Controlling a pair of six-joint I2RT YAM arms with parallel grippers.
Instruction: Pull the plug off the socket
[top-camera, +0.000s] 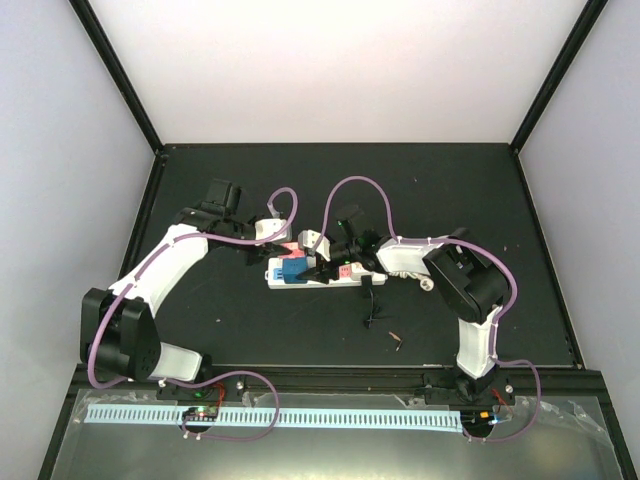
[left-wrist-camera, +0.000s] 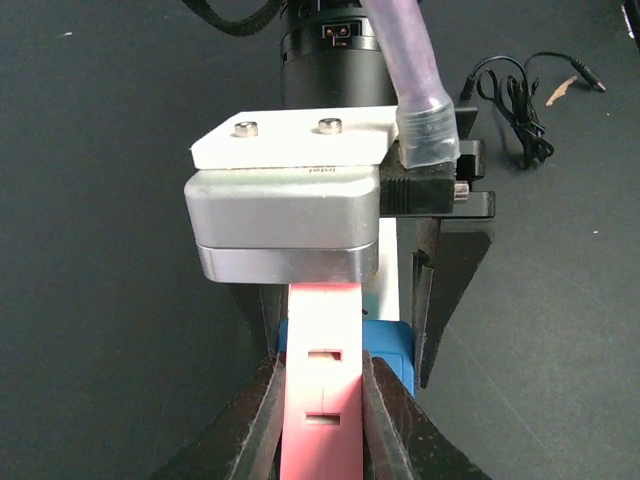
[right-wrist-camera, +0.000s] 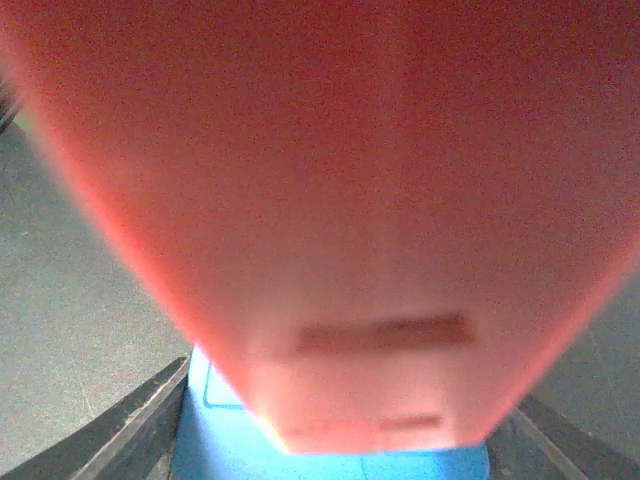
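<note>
The socket (top-camera: 278, 277) is a long white power strip lying at mid-table, with a blue outlet (top-camera: 290, 270) and a pink outlet (top-camera: 345, 270). The plug (left-wrist-camera: 320, 395) is a pink block with two slots and stands over the blue outlet (left-wrist-camera: 392, 345). My left gripper (left-wrist-camera: 320, 425) is shut on its sides; it also shows in the top view (top-camera: 288, 250). The plug's base is hidden. My right gripper (top-camera: 305, 265) holds the blue outlet by its sides. In the right wrist view its fingers (right-wrist-camera: 150, 425) flank the blue outlet (right-wrist-camera: 330, 465), under the blurred pink plug (right-wrist-camera: 330, 200).
A thin black cable (top-camera: 370, 305) lies coiled just in front of the strip; it also shows in the left wrist view (left-wrist-camera: 515, 100). A small brown scrap (top-camera: 396, 338) lies near it. The right wrist camera housing (left-wrist-camera: 285, 215) hangs right above the plug.
</note>
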